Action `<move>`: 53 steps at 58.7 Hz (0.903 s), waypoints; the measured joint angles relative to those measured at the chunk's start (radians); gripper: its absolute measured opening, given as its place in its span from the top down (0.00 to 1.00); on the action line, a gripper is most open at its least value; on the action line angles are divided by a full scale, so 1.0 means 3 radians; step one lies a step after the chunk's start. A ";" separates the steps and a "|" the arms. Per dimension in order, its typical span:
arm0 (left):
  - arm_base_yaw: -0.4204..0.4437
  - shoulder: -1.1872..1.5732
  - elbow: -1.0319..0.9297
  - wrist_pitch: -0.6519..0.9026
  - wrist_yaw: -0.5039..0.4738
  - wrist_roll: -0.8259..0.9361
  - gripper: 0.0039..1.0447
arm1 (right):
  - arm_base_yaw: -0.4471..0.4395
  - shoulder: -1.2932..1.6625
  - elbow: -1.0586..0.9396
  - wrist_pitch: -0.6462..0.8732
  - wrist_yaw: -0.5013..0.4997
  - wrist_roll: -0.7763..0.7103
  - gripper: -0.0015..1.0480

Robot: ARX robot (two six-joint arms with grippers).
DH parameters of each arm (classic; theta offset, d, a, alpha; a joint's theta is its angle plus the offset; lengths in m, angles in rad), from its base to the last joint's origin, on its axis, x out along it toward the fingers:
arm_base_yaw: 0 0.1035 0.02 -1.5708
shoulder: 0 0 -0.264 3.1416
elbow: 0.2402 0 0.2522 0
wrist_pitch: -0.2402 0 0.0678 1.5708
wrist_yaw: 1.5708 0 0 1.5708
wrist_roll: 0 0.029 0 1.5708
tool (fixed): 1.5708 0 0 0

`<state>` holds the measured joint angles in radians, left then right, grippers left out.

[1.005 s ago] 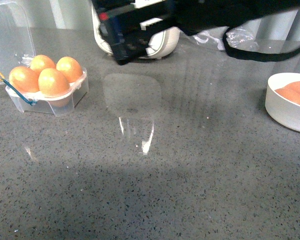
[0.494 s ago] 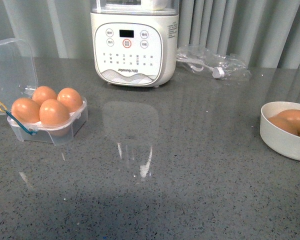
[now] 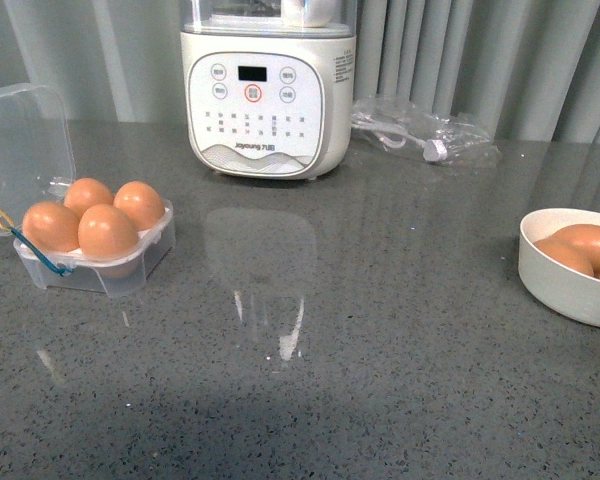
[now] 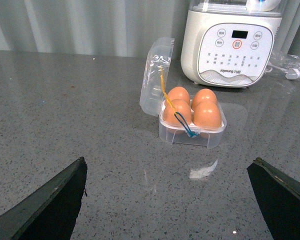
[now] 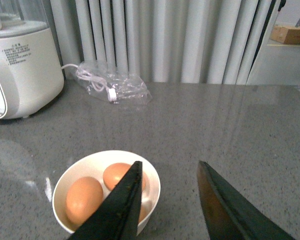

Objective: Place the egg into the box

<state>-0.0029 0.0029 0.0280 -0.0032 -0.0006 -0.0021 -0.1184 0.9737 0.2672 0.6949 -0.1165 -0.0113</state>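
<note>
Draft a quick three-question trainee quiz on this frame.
1. True or false: the box holds four eggs, with its lid open.
2. In the front view, the white bowl sits: A) at the right edge, B) touching the box, C) at the left edge.
3. Does the left gripper or the right gripper hold an egg?
Key: 1 true; 2 A; 3 neither, both sets of jaws stand open and empty.
</note>
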 joint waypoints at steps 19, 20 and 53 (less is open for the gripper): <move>0.0000 0.0000 0.0000 0.0000 0.0001 0.0000 0.06 | 0.0371 -0.0668 -0.0492 -0.0172 0.0365 0.0003 0.97; 0.0000 0.0000 0.0000 0.0000 0.0001 0.0000 0.06 | 0.0376 -0.0684 -0.0501 -0.0179 0.0366 0.0003 0.97; 0.0000 0.0000 0.0000 0.0000 0.0000 0.0000 0.06 | 0.0384 -0.1516 -0.0871 -0.0609 0.0387 0.0003 0.97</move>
<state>-0.0029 0.0029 0.0280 -0.0032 -0.0006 -0.0021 -0.0032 0.5190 0.0059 0.5121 -0.0006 -0.0105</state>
